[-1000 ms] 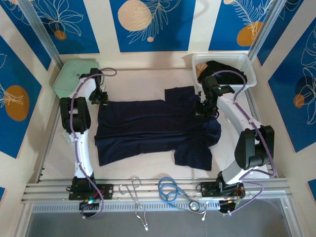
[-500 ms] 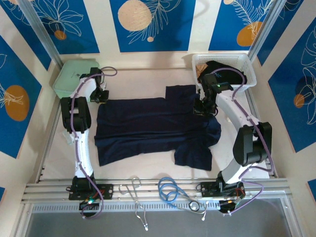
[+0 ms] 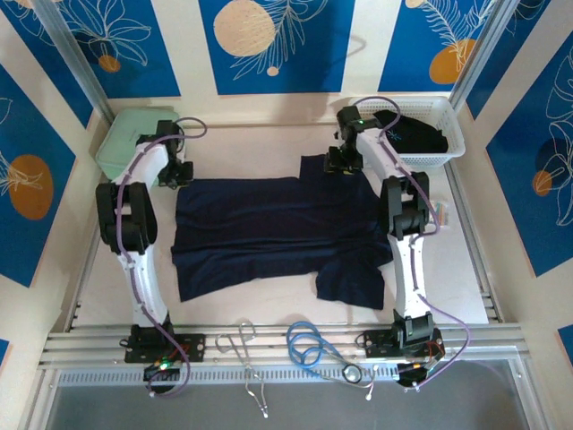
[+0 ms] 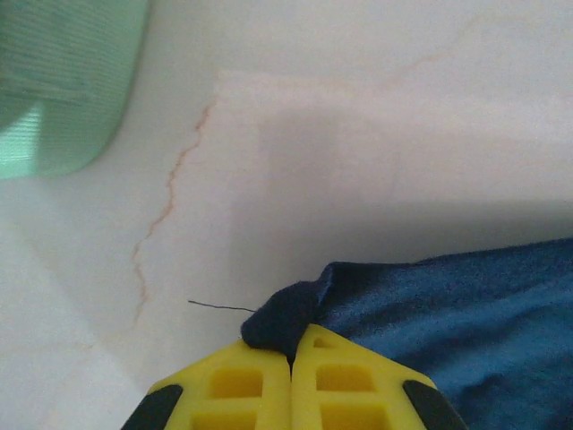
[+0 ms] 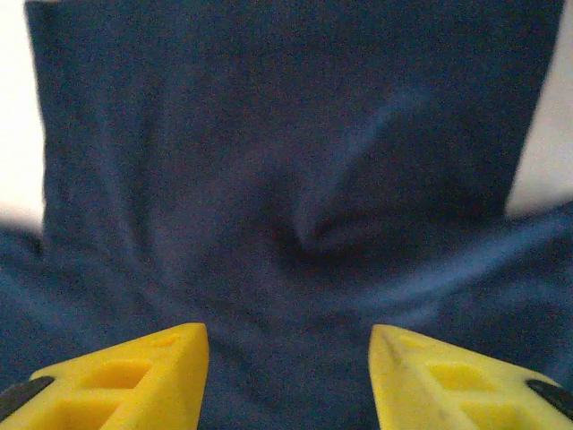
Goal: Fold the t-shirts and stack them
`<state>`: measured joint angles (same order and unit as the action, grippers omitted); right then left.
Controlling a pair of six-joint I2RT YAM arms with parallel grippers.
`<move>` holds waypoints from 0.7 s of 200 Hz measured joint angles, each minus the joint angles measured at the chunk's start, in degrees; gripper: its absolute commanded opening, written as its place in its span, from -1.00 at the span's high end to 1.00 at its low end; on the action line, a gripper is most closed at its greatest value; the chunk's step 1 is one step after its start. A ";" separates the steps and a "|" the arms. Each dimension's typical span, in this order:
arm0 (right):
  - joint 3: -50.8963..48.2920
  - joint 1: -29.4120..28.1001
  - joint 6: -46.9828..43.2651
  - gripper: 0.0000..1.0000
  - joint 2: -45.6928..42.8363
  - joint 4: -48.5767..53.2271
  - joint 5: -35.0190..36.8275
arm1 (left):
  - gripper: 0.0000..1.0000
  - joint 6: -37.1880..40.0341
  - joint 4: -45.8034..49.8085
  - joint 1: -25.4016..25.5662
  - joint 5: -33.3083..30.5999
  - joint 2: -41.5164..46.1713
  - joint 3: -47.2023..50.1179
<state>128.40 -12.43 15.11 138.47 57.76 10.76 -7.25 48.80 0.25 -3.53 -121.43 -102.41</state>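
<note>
A plain navy t-shirt lies spread flat across the middle of the table. My left gripper sits at its far left corner. In the left wrist view the yellow fingers are shut, with a bunched corner of the navy t-shirt pinched between their tips. My right gripper hovers over the far sleeve beside the basket. It stands open above creased navy t-shirt fabric, nothing between its fingers. A second dark t-shirt with a small pale blue mark lies in the basket.
The white lattice basket stands at the far right corner. A mint-green case lies at the far left, close to my left gripper. A blue cable loop and thin wires lie along the front rail.
My right arm has stretched away from the shirt's right middle to the far sleeve near the basket, gripper open. My left gripper stayed at the far left corner.
</note>
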 measured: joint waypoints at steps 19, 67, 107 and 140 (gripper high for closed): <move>9.90 -0.20 -0.35 0.01 6.71 3.23 2.03 | 1.00 -0.85 -0.17 0.61 -0.11 3.13 1.09; 18.18 -0.81 -0.76 0.74 12.94 7.91 2.49 | 1.00 -2.40 -0.39 2.99 -1.05 8.07 4.63; 15.54 -2.95 -0.76 0.81 13.46 8.85 1.09 | 1.00 -4.61 -0.33 3.32 -2.49 12.66 9.38; 9.09 -6.73 -0.52 0.82 9.92 7.02 0.74 | 1.00 -6.91 -0.31 3.32 -3.93 17.64 13.99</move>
<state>137.49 -19.16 14.59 148.40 64.77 11.51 -14.15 48.49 3.57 -7.46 -103.79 -88.42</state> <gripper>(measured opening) 0.094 0.064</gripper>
